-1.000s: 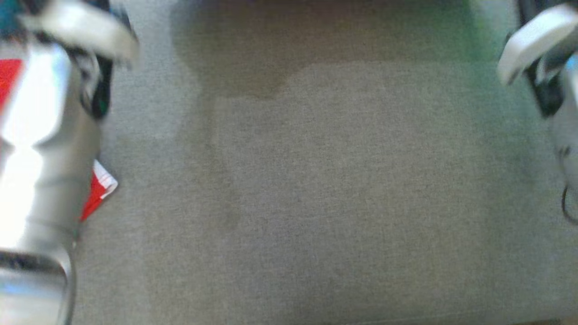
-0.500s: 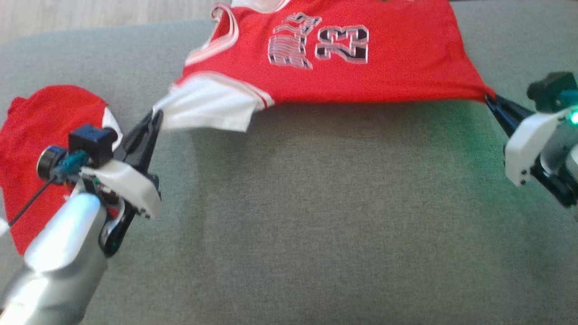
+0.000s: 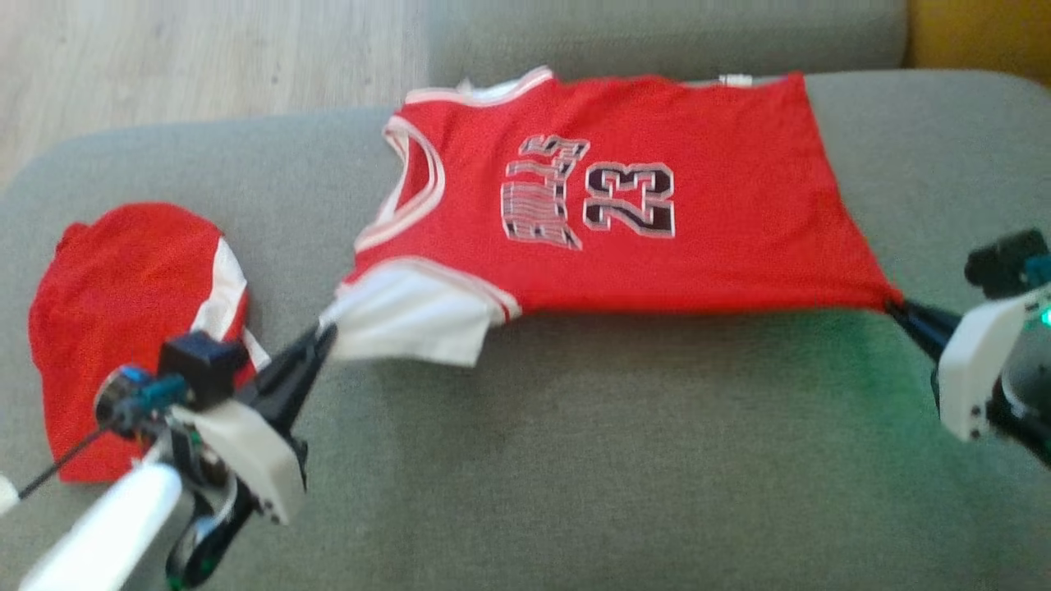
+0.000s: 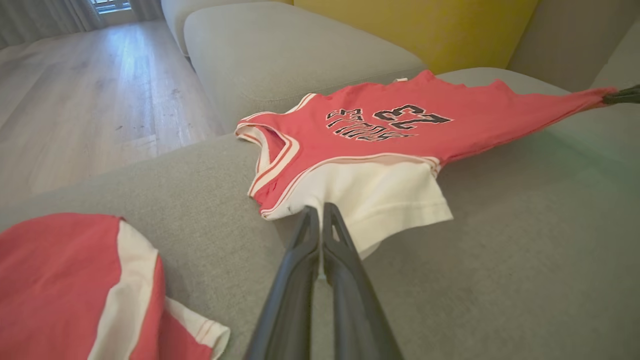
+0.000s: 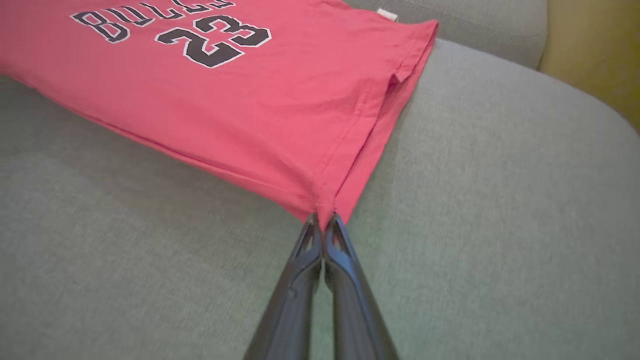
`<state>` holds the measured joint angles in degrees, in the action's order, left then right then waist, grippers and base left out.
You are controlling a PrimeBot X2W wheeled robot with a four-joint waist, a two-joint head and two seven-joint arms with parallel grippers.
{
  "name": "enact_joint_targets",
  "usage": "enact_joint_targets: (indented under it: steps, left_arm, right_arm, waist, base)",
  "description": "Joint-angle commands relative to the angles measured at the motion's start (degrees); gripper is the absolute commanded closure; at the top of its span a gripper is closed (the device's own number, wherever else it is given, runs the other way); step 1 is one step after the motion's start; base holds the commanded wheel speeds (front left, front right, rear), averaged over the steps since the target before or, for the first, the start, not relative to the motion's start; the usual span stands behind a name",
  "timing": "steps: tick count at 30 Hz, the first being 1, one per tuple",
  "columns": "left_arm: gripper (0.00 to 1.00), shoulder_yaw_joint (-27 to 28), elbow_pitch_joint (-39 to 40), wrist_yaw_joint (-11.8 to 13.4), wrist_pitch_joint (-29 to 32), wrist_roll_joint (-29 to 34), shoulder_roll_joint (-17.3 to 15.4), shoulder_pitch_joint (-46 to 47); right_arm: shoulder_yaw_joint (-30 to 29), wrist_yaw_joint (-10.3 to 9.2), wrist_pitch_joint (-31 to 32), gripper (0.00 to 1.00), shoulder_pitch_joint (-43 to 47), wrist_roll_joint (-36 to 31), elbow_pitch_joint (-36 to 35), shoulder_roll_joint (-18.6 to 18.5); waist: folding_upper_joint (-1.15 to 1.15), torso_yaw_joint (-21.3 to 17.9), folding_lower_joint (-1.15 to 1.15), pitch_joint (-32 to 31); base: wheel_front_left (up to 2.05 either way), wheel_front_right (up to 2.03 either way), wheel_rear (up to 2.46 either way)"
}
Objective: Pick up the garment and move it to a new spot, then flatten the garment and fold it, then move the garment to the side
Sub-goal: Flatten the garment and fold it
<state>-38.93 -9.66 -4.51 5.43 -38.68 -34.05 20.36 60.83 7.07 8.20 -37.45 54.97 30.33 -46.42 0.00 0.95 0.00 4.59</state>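
While a red shirt (image 3: 123, 312) is lying at the left end of the sofa (image 3: 575, 460), the left gripper (image 3: 326, 333) is pinching the white sleeve of the jersey (image 3: 657, 205), which is stretching taut across the middle cushion, and the right gripper (image 3: 895, 309) is clamping its hem corner.

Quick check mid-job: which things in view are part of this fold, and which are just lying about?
In the job: jersey, pinched at its white sleeve by the left claw and at a hem corner by the right claw; sofa under it.
Lying about: second red garment at the sofa's left; yellow cushion; wood floor.
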Motion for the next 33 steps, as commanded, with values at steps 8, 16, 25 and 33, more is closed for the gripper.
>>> enact_joint_targets:
  steps: [8,16,25,33]
  left_arm:
    - [1.00,2.01,13.59,3.42,6.70,-4.02,-8.49,-7.13]
    - [1.00,2.53,21.37,6.76,9.71,-5.46,-11.52,-10.90]
    - [1.00,2.40,20.34,7.57,10.76,-3.86,-10.93,-8.03]
    - [1.00,1.72,15.40,4.54,13.67,-1.70,-9.46,1.19]
  right_arm:
    - [1.40,0.42,4.65,1.00,7.79,7.97,-6.73,-7.46]
    - [0.66,0.42,6.14,1.00,10.21,10.86,-11.98,-11.06]
    - [-1.10,0.42,6.59,1.00,8.58,8.57,-11.77,-9.83]
    - [-3.26,0.42,8.02,1.00,4.67,6.19,-9.11,-7.32]
  waist:
    - [0.00,-1.51,0.00,-6.17]
    - [0.00,-1.76,0.00,-6.79]
    - [0.00,-1.91,0.00,-5.15]
    - [0.00,-2.17,0.00,-0.18]
  base:
    - [0.00,0.00,0.00]
    - [0.00,0.00,0.00]
    - [0.00,0.00,0.00]
    - [0.00,0.00,0.00]
